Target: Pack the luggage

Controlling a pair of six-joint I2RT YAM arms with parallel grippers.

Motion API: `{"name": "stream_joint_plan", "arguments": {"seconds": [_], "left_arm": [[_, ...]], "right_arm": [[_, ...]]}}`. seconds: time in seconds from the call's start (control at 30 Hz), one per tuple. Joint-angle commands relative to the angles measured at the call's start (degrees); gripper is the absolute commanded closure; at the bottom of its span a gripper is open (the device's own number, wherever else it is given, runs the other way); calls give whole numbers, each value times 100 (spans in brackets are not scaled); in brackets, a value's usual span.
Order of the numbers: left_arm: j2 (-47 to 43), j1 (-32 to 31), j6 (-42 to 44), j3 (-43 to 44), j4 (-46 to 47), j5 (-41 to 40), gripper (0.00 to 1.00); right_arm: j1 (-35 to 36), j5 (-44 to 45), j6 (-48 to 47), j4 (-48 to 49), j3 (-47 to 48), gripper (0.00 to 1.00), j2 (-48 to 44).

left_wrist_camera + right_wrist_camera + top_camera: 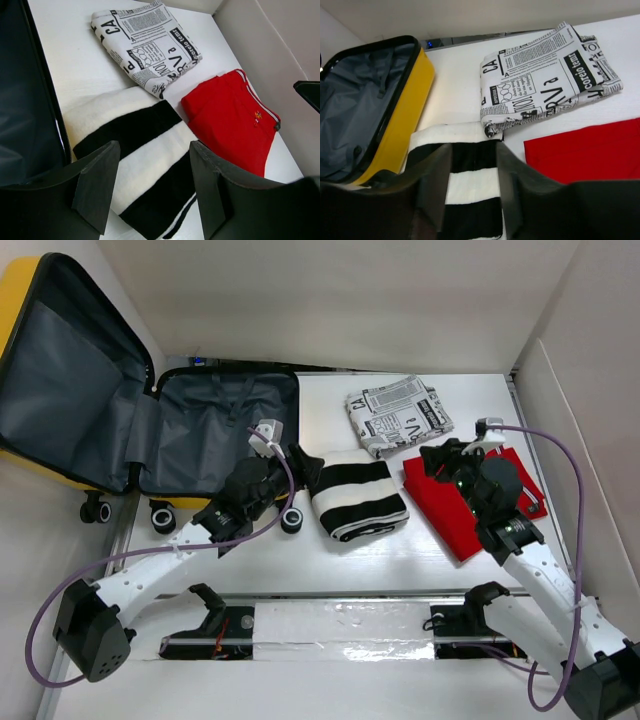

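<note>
The yellow luggage [60,465] lies open at the left of the table, dark grey lining [215,425] showing; it also shows in the right wrist view [402,107]. A folded black-and-white striped garment [358,498] lies just right of it. My left gripper [300,462] is open and empty, at the suitcase's right edge beside the striped garment [145,160]. My right gripper [438,462] is open and empty, above the left edge of a folded red garment [470,502], facing the striped garment [472,185].
A folded newspaper-print garment [398,416] lies at the back, behind the striped and red ones; it shows in the left wrist view [145,47] and the right wrist view [545,75]. White walls enclose the table at the back and right.
</note>
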Motion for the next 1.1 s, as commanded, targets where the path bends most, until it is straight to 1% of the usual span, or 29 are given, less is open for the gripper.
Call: {"name": "stream_joint_plan", "arguments": {"seconds": [0.0, 0.03, 0.07, 0.1, 0.13, 0.17, 0.2, 0.23, 0.3, 0.37, 0.4, 0.43, 0.47, 0.5, 0.53, 0.57, 0.6, 0.63, 0.67, 0.7, 0.73, 0.77, 0.83, 0.87, 1.0, 1.07], "left_arm": [[-244, -1, -147, -91, 124, 219, 45], [-341, -1, -173, -101, 37, 280, 47], [-342, -1, -173, -101, -51, 315, 49], [-412, -53, -182, -92, -156, 333, 54], [-430, -114, -252, -101, -270, 325, 64], [-456, -176, -279, -110, -472, 255, 71], [-491, -255, -296, -162, -543, 185, 85], [-483, -334, -314, -180, -640, 106, 100], [-404, -396, -454, -224, -956, 26, 100], [-368, -396, -559, -311, -1080, -9, 100], [-351, -396, -673, -434, -1080, -35, 100], [-351, -396, -726, -478, -1089, -53, 100], [-333, -396, -762, -496, -1132, -106, 90], [-281, -457, -806, -488, -1168, -141, 80], [-246, -545, -815, -453, -1211, -220, 66], [-184, -702, -815, -418, -1299, -560, 60], [-10, -1061, -806, -295, -1335, -798, 54], [123, -1204, -850, -181, -1413, -1009, 39], [281, -1309, -902, -76, -1597, -1290, 33], [595, -1310, -964, 126, -1633, -1371, 28], [720, -1363, -1121, 197, -1790, -1398, 22], [817, -1363, -1210, 215, -1844, -1433, 19], [985, -1363, -1481, 102, -1679, -1390, 14], [985, -1363, -1605, 66, -1678, -1398, 13], [1449, -1363, -2115, 189, -1739, -1626, 8], [1635, -1363, -2282, 251, -1678, -1732, 5]], "right_arm": [[-21, -227, -105, 293, 27, 47, -52], [-21, -210, -114, 258, 36, 49, -122], [-21, -157, -114, 249, 28, 57, -123], [-21, -131, -114, 257, 19, 66, -201], [-21, -139, -114, 249, 19, 87, -228], [-21, -157, -114, 240, 27, 93, -245], [-21, -174, -114, 223, 36, 97, -263], [-21, -174, -114, 196, 45, 98, -254], [-21, -183, -114, 187, 63, 98, -211], [-21, -279, -123, 187, 89, 95, -140], [-21, -315, -131, 170, 98, 91, -123], [-21, -376, -131, 161, 107, 75, -114], [-21, -376, -140, 170, 107, 60, -131], [-21, -376, -158, 187, 72, 47, -140], [-21, -403, -149, 292, 45, 30, -131], [-21, -429, -132, 371, 2, 24, -140], [-21, -447, -88, 450, -77, 21, -131], [-21, -569, -70, 538, -87, 16, -123], [-21, -631, -70, 539, -87, 15, -88], [-21, -631, -79, 513, -78, 14, -70], [-21, -614, -96, 443, -34, 12, -52], [-21, -622, -114, 407, -17, 11, -44], [-21, -684, -140, 372, -25, 9, -70], [-21, -710, -140, 398, -34, 9, -78], [-21, -745, -105, 460, -69, 6, -114], [-21, -938, -96, 477, -60, 5, -105]]}}
